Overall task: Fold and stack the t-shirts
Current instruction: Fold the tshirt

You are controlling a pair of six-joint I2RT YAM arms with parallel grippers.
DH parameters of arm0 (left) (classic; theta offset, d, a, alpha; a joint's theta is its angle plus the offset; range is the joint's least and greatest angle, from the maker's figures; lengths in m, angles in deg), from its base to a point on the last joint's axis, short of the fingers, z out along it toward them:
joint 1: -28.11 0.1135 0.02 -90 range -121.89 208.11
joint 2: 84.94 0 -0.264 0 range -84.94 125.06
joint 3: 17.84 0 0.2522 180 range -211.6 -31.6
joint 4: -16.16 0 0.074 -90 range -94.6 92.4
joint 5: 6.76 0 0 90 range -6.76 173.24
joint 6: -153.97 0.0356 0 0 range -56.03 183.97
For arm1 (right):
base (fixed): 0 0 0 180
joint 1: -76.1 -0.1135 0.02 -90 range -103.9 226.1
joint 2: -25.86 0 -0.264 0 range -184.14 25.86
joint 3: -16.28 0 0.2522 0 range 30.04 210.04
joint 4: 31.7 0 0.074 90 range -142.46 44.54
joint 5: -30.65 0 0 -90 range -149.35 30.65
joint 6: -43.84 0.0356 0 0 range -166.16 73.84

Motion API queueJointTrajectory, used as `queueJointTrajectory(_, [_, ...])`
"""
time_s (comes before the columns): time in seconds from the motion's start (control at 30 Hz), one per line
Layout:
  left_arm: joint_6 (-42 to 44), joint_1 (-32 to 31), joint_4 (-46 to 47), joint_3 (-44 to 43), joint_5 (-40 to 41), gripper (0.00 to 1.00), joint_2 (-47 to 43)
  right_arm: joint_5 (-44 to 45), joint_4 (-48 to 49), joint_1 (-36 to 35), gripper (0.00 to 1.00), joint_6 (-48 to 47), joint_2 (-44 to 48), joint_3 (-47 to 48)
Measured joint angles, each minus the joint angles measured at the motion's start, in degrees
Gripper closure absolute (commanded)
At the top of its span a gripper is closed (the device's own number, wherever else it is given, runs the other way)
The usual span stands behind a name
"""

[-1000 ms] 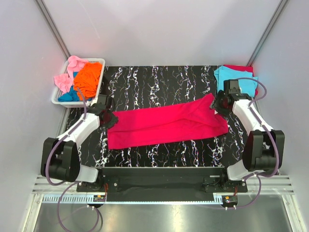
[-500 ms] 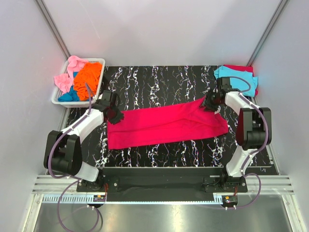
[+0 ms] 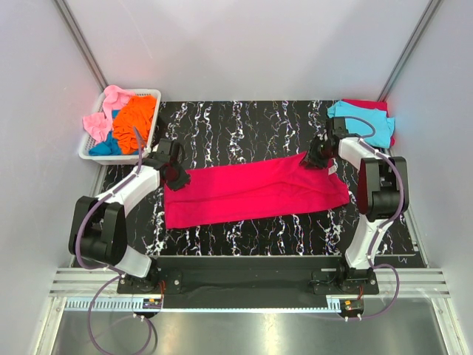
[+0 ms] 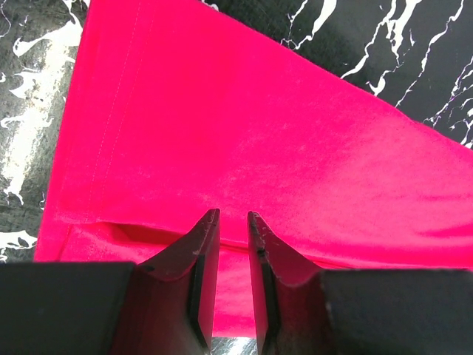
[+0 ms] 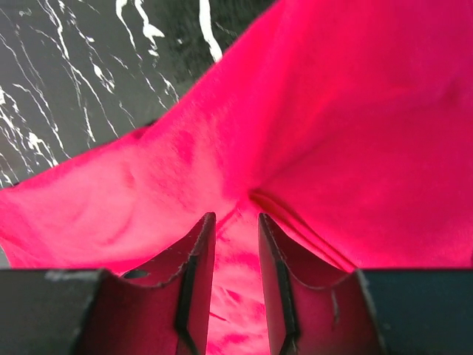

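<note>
A large crimson-red t-shirt [image 3: 255, 191] lies folded into a long band across the black marbled table [image 3: 244, 126]. My left gripper [image 3: 174, 168] sits at the band's far left corner. In the left wrist view its jaws [image 4: 233, 216] stand nearly together, just over the cloth. At the far right corner is my right gripper [image 3: 314, 157]. There the cloth [image 5: 244, 148] bunches and creases between the narrowed jaws [image 5: 235, 217]. A folded cyan t-shirt [image 3: 366, 122] lies at the back right on a red one [image 3: 367, 104].
A white slotted basket [image 3: 151, 95] stands at the back left, holding orange [image 3: 135, 120], pink [image 3: 111, 100] and blue [image 3: 103, 145] shirts. White walls close in on three sides. Both arm bases stand at the near edge.
My right gripper moved left onto the shirt's far right corner and narrowed on it. The left gripper shifted slightly right along the far left corner.
</note>
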Motion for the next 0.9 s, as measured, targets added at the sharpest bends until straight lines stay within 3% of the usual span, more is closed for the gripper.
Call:
queueJointTrajectory(0.4, [0.2,0.0,0.0,0.0,0.0,0.75,0.0,0.6,0.4,-0.2,0.67,-0.2,-3.8,2.6])
queueJointTrajectory(0.47, [0.2,0.0,0.0,0.0,0.0,0.75,0.0,1.2,0.2,-0.3,0.70,-0.3,-3.8,2.6])
queueJointTrajectory(0.67, [0.2,0.0,0.0,0.0,0.0,0.75,0.0,2.3,-0.7,-0.5,1.00,-1.1,-3.8,2.6])
queueJointTrajectory(0.9, [0.2,0.0,0.0,0.0,0.0,0.75,0.0,3.9,-1.9,-0.9,1.00,-1.0,-3.8,3.1])
